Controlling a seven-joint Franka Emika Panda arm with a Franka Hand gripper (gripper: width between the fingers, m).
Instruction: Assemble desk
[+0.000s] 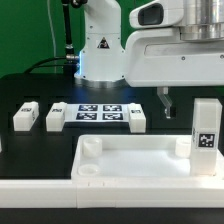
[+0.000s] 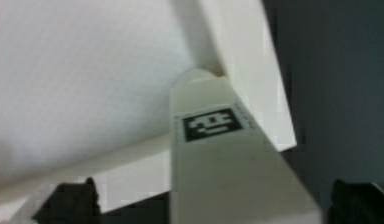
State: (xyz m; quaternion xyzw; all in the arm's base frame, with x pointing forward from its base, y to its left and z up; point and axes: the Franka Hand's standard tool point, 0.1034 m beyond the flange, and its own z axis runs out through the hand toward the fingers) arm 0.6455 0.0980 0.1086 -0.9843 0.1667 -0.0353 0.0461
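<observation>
The white desk top (image 1: 130, 160), a tray with a raised rim, lies at the front of the table. One white leg (image 1: 205, 127) with a tag stands upright in its corner at the exterior view's right. Three more legs lie on the black table: two (image 1: 24, 116) (image 1: 55, 118) at the exterior view's left and one (image 1: 137, 117) in the middle. My gripper (image 1: 165, 105) hangs above the table beside the upright leg. In the wrist view the gripper (image 2: 210, 205) is open. The tagged leg (image 2: 215, 130) shows between its dark fingertips (image 2: 73, 200) with a gap on each side, against the desk top (image 2: 100, 80).
The marker board (image 1: 100, 110) lies flat between the loose legs. The robot's base (image 1: 100, 50) stands behind it, with a cable at the back on the exterior view's left. A white ledge (image 1: 30, 190) runs along the front edge.
</observation>
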